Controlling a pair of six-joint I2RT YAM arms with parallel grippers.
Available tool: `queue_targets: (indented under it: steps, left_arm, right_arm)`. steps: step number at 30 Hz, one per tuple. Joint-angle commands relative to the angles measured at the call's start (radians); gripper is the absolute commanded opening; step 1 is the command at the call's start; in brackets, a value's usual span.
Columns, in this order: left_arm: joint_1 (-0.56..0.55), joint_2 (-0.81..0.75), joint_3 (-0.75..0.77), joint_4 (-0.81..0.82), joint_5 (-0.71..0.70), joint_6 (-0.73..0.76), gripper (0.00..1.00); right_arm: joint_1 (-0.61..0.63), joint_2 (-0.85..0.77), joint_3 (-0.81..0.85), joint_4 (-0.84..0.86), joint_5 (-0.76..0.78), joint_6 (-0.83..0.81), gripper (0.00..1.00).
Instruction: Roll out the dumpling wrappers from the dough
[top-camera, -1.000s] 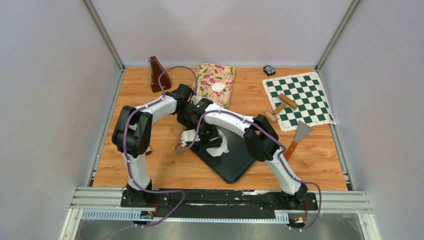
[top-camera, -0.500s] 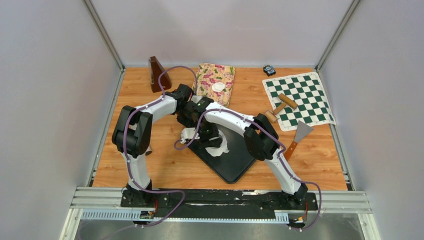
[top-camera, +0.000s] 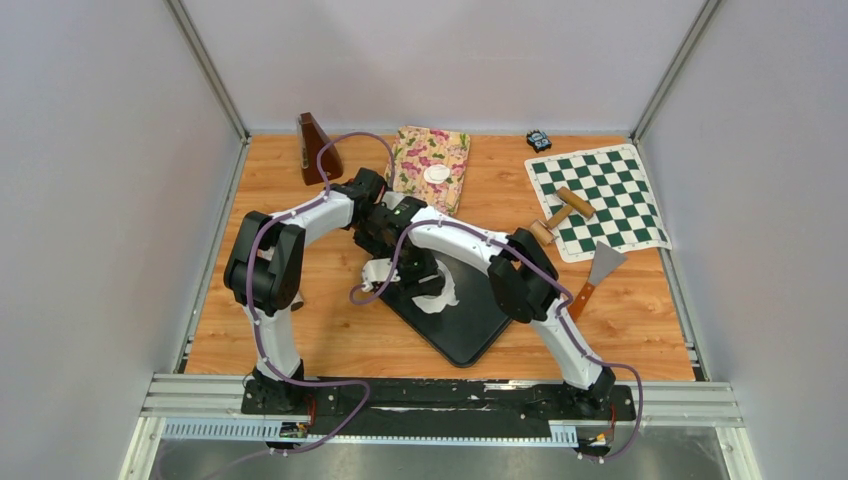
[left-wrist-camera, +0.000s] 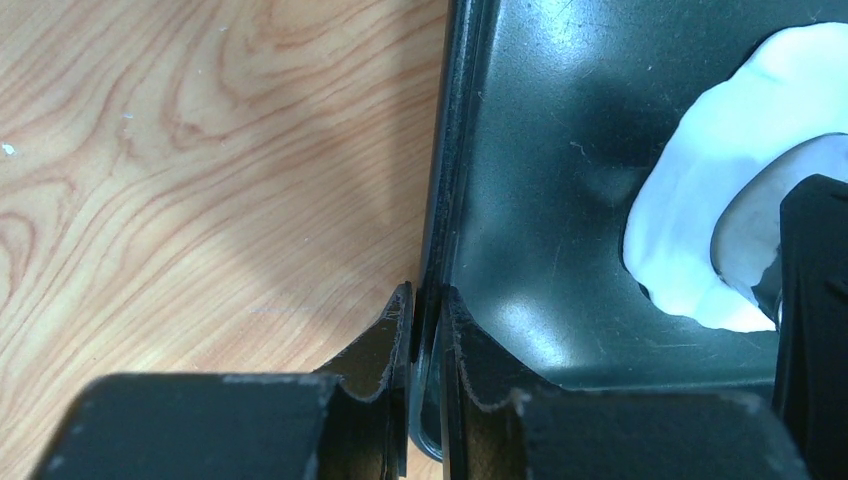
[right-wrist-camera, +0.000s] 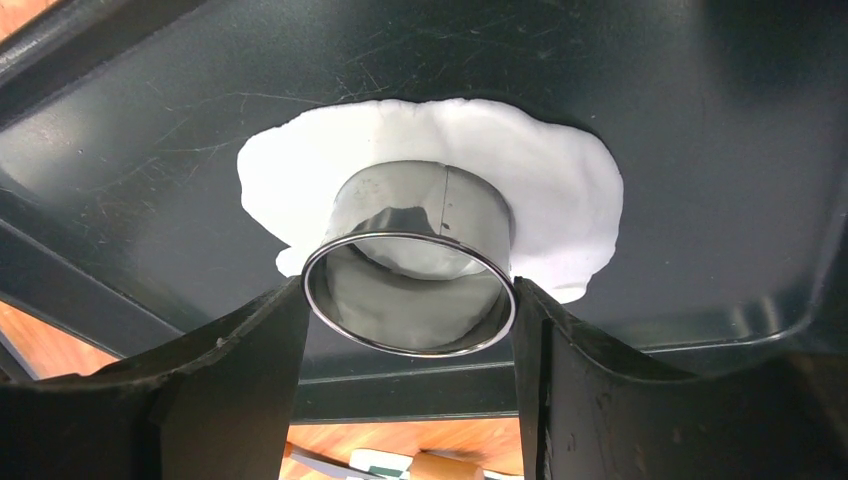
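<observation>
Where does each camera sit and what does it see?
Top external: above, behind the robot, facing down at the table; both arms show.
Left wrist: on the left arm, facing down; left gripper pinches the tray rim.
Right wrist: on the right arm, facing down; right gripper holds the ring cutter on dough.
Both wrist views share tray and dough.

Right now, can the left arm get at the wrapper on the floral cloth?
Probably not yet: left gripper is clamped on the tray rim. Freed, nothing seems to block the wrapper.
</observation>
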Motion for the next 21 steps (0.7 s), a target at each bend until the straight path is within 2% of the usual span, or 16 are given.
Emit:
queue_targets:
  steps: [1,11,21]
  left_arm:
    - [-0.007,-0.052,0.002,0.019,-0.010,-0.019,0.00]
    - [-0.007,-0.047,0.002,0.018,-0.004,-0.020,0.00]
    - [-0.008,-0.049,0.000,0.015,0.001,-0.019,0.00]
  right_arm:
    - [0.035,0.052,-0.093,0.057,-0.023,-0.089,0.00]
    - [0.061,0.018,-0.120,0.093,-0.048,-0.189,0.00]
    - [0.023,0.066,-0.103,0.100,0.011,-0.101,0.00]
